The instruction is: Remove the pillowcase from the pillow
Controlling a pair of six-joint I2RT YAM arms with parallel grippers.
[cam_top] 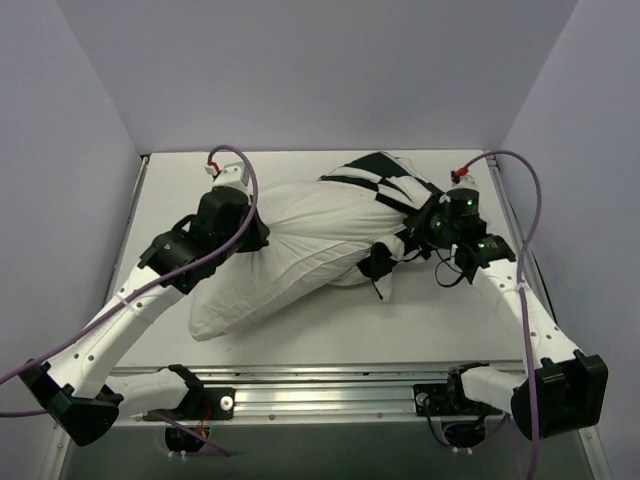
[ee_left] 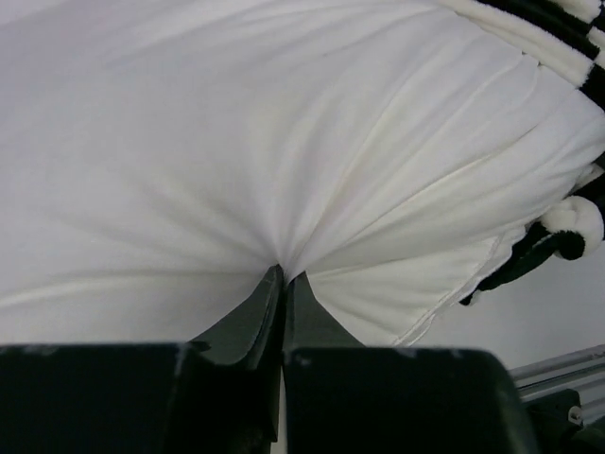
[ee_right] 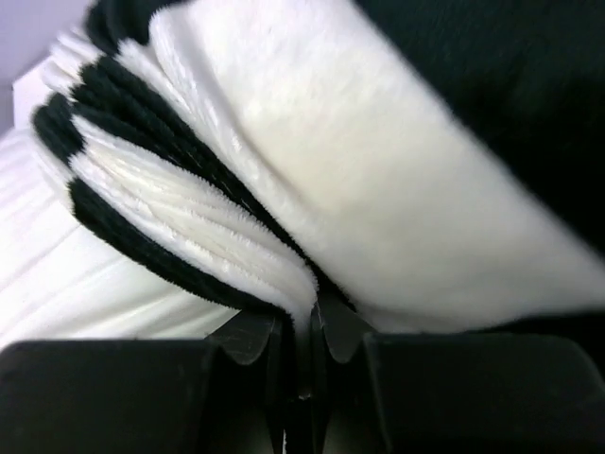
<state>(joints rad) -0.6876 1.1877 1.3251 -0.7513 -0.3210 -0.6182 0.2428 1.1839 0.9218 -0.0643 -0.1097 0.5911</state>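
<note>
Pillowcase (cam_top: 385, 182) gathered on the right end, both pincers clamped

The pillowcase sits pushed together in thick checkered folds on the far right end of the pillow (cam_top: 300, 240), which lies across the worktop (cam_top: 400, 330). Most of the white pillow is already bare. My left pincer (ee_left: 282, 276) is closed on a pinch of the plain white pillow cloth, and wrinkles run out from this spot like a fan. My right pincer (ee_right: 304, 307) is closed on the edge of a plush black and white fold.

I judge the pillowcase to be light, soft and fluffy, quite thick where it is folded. It should not slip easily, but it bends and follows every pull, so a thin pinch may drag only one layer. The gathered edge where I hold it now seems the best place. The pillow is plump and light and gives way, so it will probably slide on the worktop unless the bare end is held. I cannot tell if the right pincer also catches pillow cloth under the fold.
</note>
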